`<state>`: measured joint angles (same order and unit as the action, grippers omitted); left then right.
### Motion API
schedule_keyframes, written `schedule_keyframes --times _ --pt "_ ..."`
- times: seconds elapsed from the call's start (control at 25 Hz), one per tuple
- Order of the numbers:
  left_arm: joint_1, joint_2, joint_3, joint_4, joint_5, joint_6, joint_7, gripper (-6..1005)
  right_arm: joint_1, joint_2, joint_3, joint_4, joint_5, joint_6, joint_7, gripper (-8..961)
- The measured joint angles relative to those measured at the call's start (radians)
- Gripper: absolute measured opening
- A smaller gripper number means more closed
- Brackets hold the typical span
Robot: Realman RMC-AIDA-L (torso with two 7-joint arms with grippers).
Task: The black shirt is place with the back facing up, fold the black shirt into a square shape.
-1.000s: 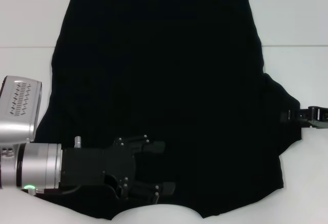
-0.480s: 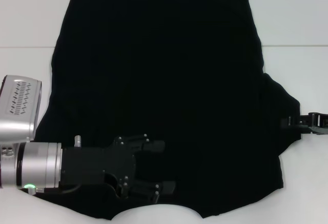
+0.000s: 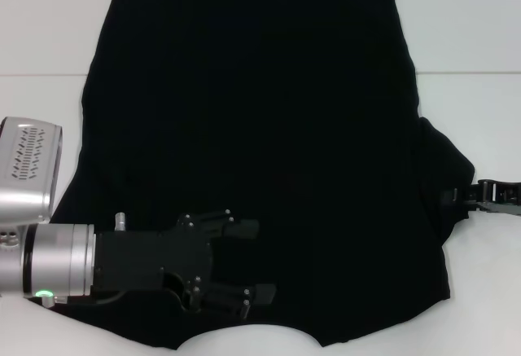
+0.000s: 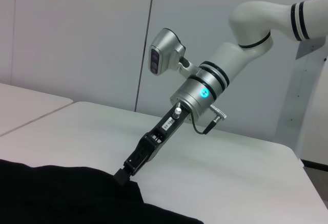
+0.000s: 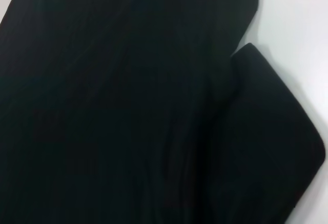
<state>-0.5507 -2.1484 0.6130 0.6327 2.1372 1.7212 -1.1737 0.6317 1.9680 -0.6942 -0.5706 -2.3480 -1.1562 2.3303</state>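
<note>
A large, plain black soft-fabric shirt [image 3: 260,144] lies spread flat across a white tabletop [image 3: 472,38], covering most of it, with its straight hem on the far side and the curved neckline at the near edge. No lettering shows on the upper surface.

The left hand [image 3: 244,262] — black and rigid, on a silver wrist — hovers over the shirt's near left part, close to the neckline, its fingers [image 3: 242,227] spread apart and gripping nothing.

The right hand [image 3: 456,197] is at the shirt's right sleeve [image 3: 444,169], low at the sleeve's outer edge. From the left wrist view, its tip [image 4: 123,175] meets the fabric edge, which rises slightly there — but whether it is clenched on the cloth cannot be told. The right wrist view shows the sleeve's rounded fold [image 5: 277,131] against the tabletop.
</note>
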Motion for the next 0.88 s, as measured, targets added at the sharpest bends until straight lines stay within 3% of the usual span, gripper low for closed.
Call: schedule_keyframes --times 0.24,0.36,0.56,0.88 --pt "0.000 0.000 -0.001 -0.002 -0.004 -0.002 0.003 948 -0.002 0.000 0.002 0.001 0.002 0.002 0.002 514" --pt "0.000 -0.001 -0.001 -0.003 -0.004 -0.004 0.004 949 -0.003 0.000 0.002 0.001 0.003 0.006 0.002 302" --pt "0.000 -0.001 -0.001 -0.004 -0.004 -0.012 0.002 949 -0.007 0.000 0.018 0.001 0.006 0.024 -0.006 71" --pt "0.000 -0.002 -0.001 -0.004 -0.005 -0.014 -0.001 948 -0.020 0.001 0.126 0.002 0.007 0.038 -0.074 3"
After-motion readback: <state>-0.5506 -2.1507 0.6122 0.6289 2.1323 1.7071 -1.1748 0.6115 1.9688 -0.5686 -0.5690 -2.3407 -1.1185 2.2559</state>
